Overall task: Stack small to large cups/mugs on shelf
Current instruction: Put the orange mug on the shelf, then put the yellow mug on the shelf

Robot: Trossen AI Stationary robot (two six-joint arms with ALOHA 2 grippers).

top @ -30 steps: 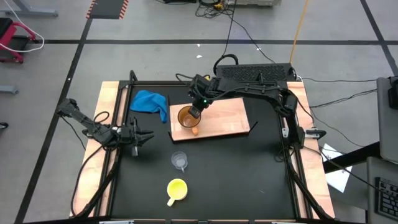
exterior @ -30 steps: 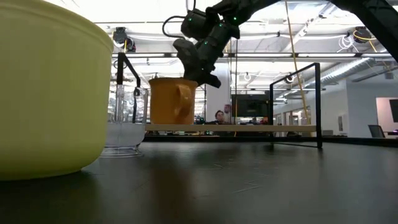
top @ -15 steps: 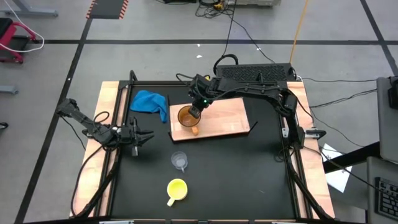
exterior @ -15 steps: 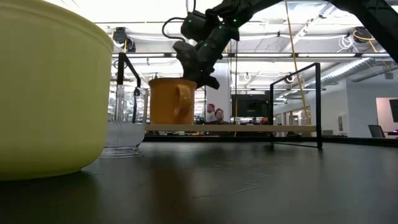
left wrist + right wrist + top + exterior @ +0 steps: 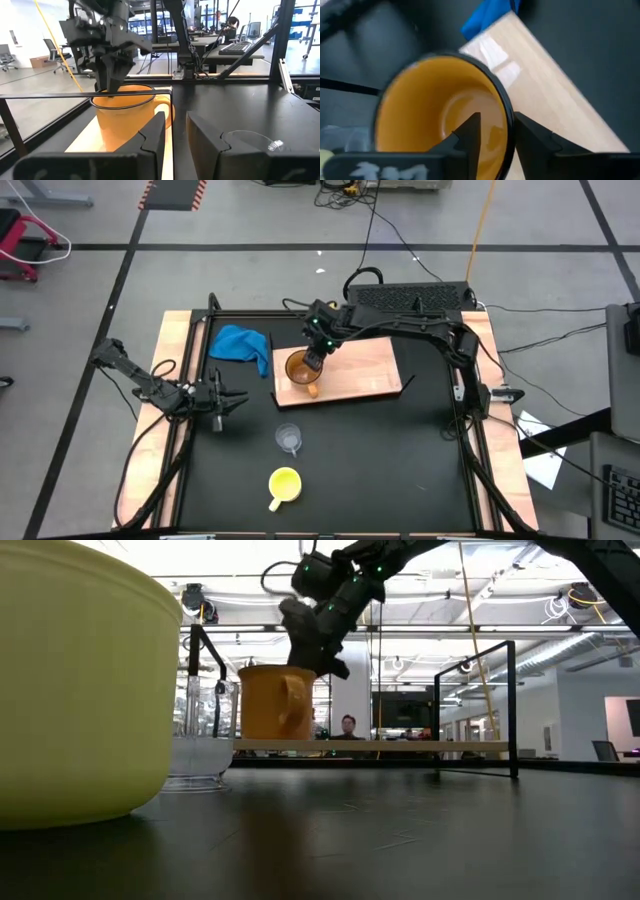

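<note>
The right pincer (image 5: pixel 315 357) hangs open just over the rim of the orange-brown mug (image 5: pixel 299 368), which stands on the shelf (image 5: pixel 360 370) near the bench's (image 5: pixel 380 450) back edge.

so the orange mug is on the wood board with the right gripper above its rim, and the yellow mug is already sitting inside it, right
Not quite. The high view shows the yellow mug alone on the black table, nearer the front edge than the glass cup. The rest holds: the orange mug stands on the wood board, the right gripper at its rim.
</note>
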